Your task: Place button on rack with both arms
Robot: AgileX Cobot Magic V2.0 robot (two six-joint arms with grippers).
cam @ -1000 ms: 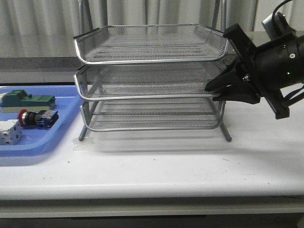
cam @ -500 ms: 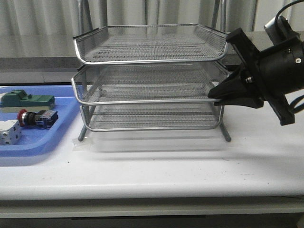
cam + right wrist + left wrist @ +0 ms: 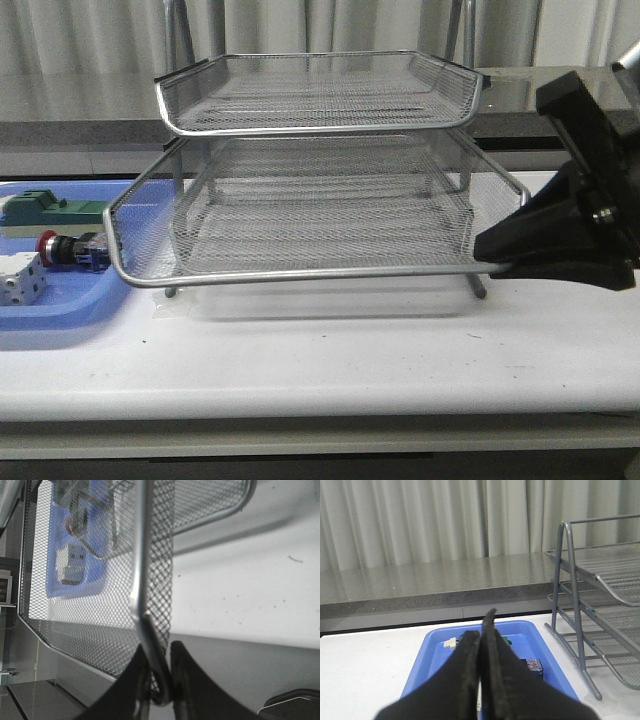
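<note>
While right gripper point(image 3: 159, 680) grips rack point(image 3: 320, 200) tray rim, left gripper point(image 3: 481, 645) clenched; labels apparently unreadable.

A silver wire-mesh rack point(image 3: 320, 140) stood on a white worktop point(image 3: 330, 350) beside a blue tray point(image 3: 60, 300) holding a red-capped, black-and-blue button point(image 3: 68, 250), a green-and-white block point(image 3: 50, 208) and a white block point(image 3: 20, 278), near a black end effector point(image 3: 490, 250).
</note>
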